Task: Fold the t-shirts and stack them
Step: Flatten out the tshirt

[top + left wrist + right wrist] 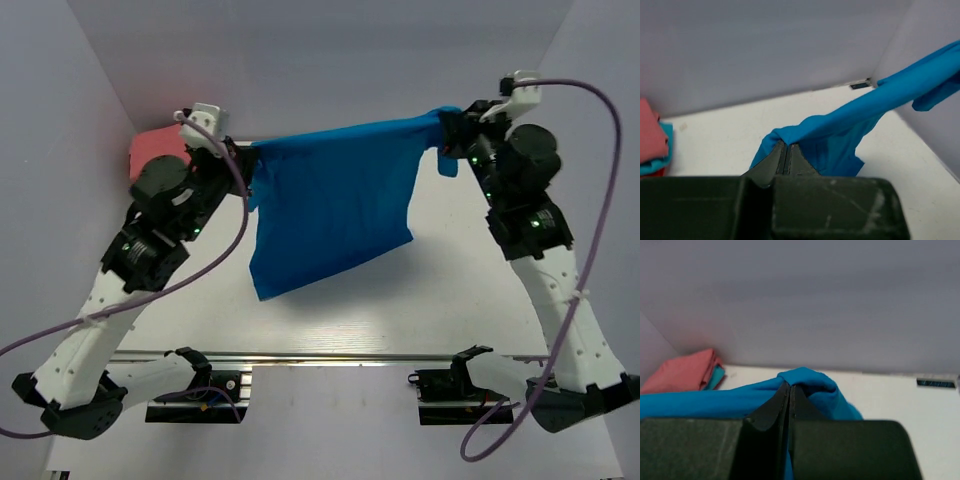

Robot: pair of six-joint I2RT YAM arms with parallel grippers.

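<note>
Both pinched tight, my left gripper (786, 149) and right gripper (790, 388) hold one blue t-shirt (335, 200); only wrist views show one teal shirt (666, 140) under one salmon shirt (682, 372).

**Three views: one high overview from the near edge, two close wrist views facing the far wall.**

The top camera sits above and behind the arm bases and looks down and forward over the whole table (450, 300), with the near edge at the bottom and the far edge at the top. The left wrist camera rides right behind the left gripper (785, 150), very near it, facing the far edge and angled toward the far right corner. The right wrist camera sits likewise behind the right gripper (790, 390), facing toward the far left corner. All three views share the blue t-shirt (330, 200) and the pile (150, 152) in the far left corner.
</note>
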